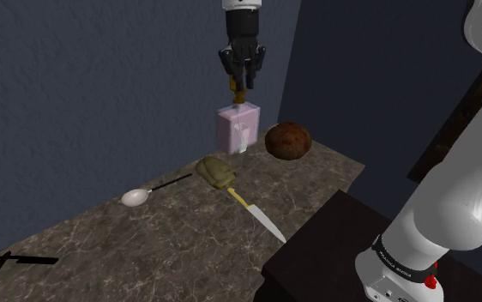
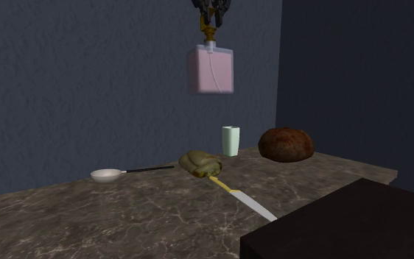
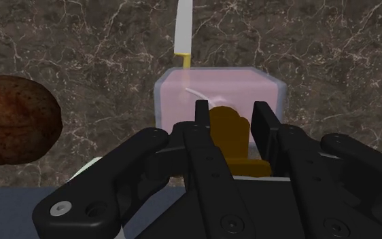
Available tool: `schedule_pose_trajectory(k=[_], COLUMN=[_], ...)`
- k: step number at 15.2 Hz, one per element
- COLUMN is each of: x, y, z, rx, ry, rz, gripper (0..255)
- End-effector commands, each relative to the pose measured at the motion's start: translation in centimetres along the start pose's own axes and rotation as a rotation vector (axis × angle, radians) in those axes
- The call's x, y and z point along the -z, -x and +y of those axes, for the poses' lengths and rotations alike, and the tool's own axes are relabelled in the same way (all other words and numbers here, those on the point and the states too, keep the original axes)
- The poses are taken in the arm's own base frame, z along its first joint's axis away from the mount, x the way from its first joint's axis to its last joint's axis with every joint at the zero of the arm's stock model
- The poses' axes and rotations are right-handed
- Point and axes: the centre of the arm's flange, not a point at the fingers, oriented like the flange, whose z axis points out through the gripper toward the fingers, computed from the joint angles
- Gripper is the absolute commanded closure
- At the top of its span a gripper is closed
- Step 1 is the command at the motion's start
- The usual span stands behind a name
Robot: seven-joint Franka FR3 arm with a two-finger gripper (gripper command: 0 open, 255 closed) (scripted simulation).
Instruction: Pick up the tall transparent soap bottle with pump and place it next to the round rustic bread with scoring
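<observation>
Fingers [image 3: 202, 129] clamped on the pump [image 3: 228, 127], soap bottle [image 2: 211, 71] hanging high: I should carry it level toward the bread [image 2: 286, 143], then lower slowly, clear of the cup [image 2: 230, 140].

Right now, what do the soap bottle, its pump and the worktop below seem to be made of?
The soap bottle looks like clear glass or plastic, glossy: a thin tube shows through its pinkish walls. Its pump is smooth amber-brown, perhaps plastic or brass; I cannot tell which. The worktop seems polished dark stone, likely marble, by its pale branching veins.
</observation>
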Motion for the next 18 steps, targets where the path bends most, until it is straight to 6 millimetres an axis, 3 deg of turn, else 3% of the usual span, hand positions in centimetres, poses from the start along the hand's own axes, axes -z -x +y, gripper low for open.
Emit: schedule_pose_trajectory(k=[1,18], x=[-0.2,-0.8], y=[0.4,3.3], z=[2.9,25.2], rx=[0.001,0.001], ry=[0.000,0.000], rz=[0.000,0.000], gripper=[255,255])
